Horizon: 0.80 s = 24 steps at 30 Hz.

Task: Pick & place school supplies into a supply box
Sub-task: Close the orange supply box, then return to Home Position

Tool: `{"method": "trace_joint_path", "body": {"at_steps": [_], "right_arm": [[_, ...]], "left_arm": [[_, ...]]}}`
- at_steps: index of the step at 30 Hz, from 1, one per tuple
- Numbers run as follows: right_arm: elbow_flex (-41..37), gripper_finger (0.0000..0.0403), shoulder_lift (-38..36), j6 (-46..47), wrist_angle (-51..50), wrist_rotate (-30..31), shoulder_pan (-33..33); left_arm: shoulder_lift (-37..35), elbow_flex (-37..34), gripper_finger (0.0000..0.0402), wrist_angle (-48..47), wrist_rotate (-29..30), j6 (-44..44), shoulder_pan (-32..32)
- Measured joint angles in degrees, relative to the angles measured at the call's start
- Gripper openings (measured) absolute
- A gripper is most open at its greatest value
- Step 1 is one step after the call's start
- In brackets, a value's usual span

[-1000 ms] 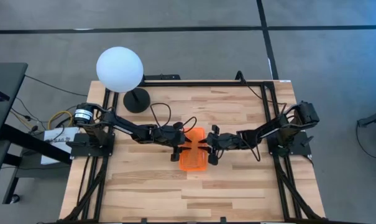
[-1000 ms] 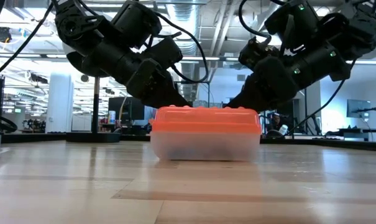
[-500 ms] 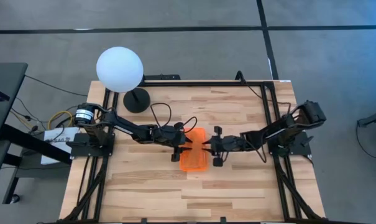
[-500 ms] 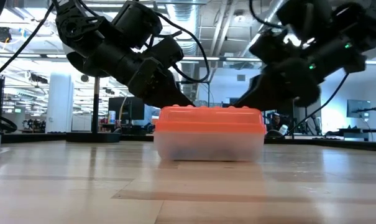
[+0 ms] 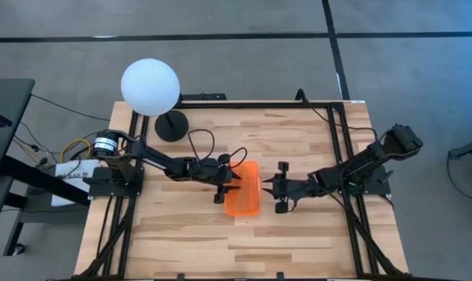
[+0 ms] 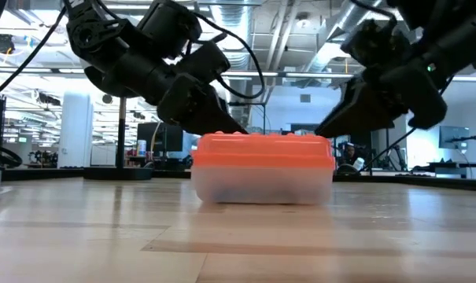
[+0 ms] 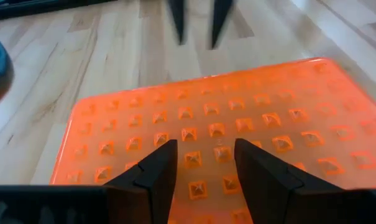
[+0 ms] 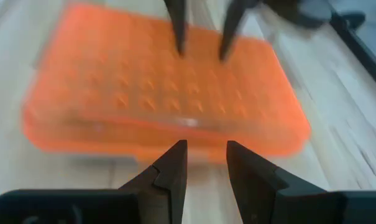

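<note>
Low view: supply box (image 6: 262,167) contents blurred

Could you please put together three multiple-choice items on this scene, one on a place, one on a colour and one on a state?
1. Where is the right hand?
A. On the box lid
B. Beside the box, apart from it
C. By the lamp

2. What colour is the lid of the small rectangular plastic supply box?
A. Orange
B. Blue
C. Green

3. How is the box?
A. Lid off
B. Tipped on its side
C. Lid on

Answers:
1 B, the high view shows bare wooden table between hand and box.
2 A, every view shows an orange studded lid.
3 C, the low view shows the lid seated flat, with the left hand at it.
</note>
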<state>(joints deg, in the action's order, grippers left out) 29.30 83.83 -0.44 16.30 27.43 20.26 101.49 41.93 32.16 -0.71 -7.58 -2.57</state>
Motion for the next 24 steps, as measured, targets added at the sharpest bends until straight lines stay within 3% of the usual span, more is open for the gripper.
{"method": "trace_joint_path", "body": {"at_steps": [15, 20, 24], "right_arm": [[-2.05, 0.0107, -0.43, -0.54, 0.87, 2.9, -0.01], [-2.05, 0.0107, -4.81, -7.42, 1.98, 3.25, 0.02], [-2.01, 0.0107, -11.58, -9.46, 1.67, 6.11, 0.02]], "left_arm": [[-3.11, 0.12, 0.0157, 4.75, 0.14, -4.87, -2.65], [-12.67, 0.18, 0.0157, 5.16, 2.13, -8.59, -3.93], [-25.7, 0.28, 0.0157, -4.19, 12.6, -8.77, -5.35]]}}
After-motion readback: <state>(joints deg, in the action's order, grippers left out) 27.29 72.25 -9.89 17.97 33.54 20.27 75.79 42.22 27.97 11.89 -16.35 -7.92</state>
